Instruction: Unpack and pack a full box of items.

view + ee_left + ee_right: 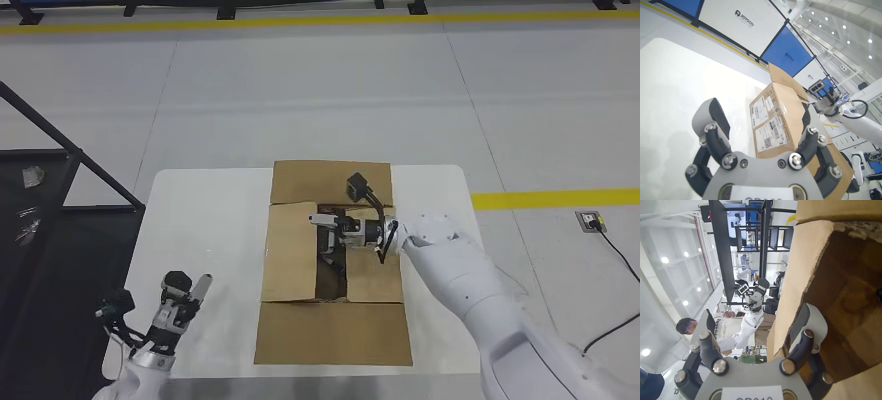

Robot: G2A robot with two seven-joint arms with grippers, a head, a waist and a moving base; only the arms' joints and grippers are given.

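A brown cardboard box (290, 250) stands in the middle of the white table (200, 220) with only its far and near flaps folded outward and a dark gap at its centre. The contents are hidden in shadow. My right gripper (318, 222) hangs over that gap, open. In the right wrist view the gripper (757, 321) straddles a flap edge (791, 294), with one finger (810, 321) on the box's inner side. My left gripper (190, 285) stands open near the table's front left corner, well apart from the box. The left wrist view shows this gripper (762, 115) with nothing between its fingers and the labelled box (772, 121) beyond.
A black metal rack (40, 230) stands off the table's left edge. Bare table surface lies left of the box and along a strip to its right (440, 200). The near flap (333, 333) reaches toward the table's front edge.
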